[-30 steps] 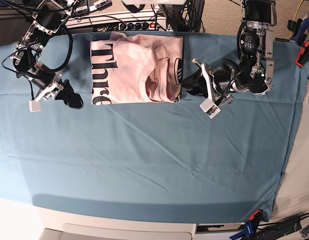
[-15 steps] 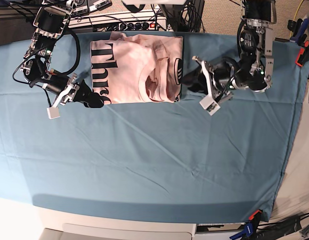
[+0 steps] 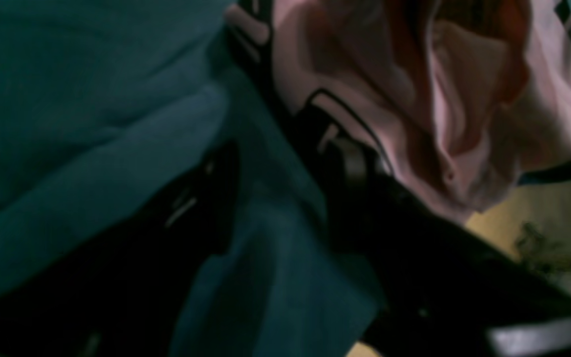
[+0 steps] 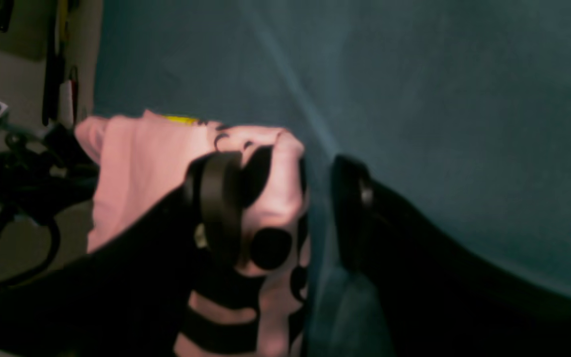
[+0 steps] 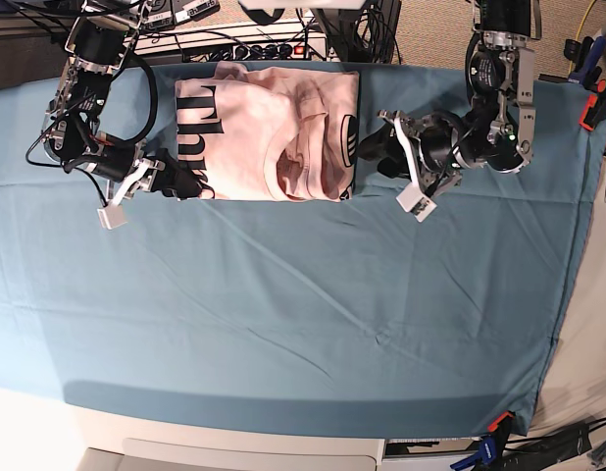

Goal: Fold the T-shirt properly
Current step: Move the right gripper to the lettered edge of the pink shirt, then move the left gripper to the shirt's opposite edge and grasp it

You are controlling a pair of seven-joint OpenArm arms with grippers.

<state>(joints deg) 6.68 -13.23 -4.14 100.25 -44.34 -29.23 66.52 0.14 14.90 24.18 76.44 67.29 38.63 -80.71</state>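
Where the shirt [image 5: 269, 132] lay folded into a rough rectangle at the far middle of the cloth [image 5: 303, 314], the right gripper [image 5: 185, 183] met its near corner on the lettered side, jaws spread, one finger [image 4: 216, 198] over the pink cotton and the other down on the teal beside the edge, gripping nothing. The left gripper [image 5: 374, 155] sat just off the opposite edge, next to the striped graphic, jaws apart and empty. Soft pink fabric bunched in loose folds around the collar; bold black letters ran along one side. The cloth was matte teal, lightly creased.
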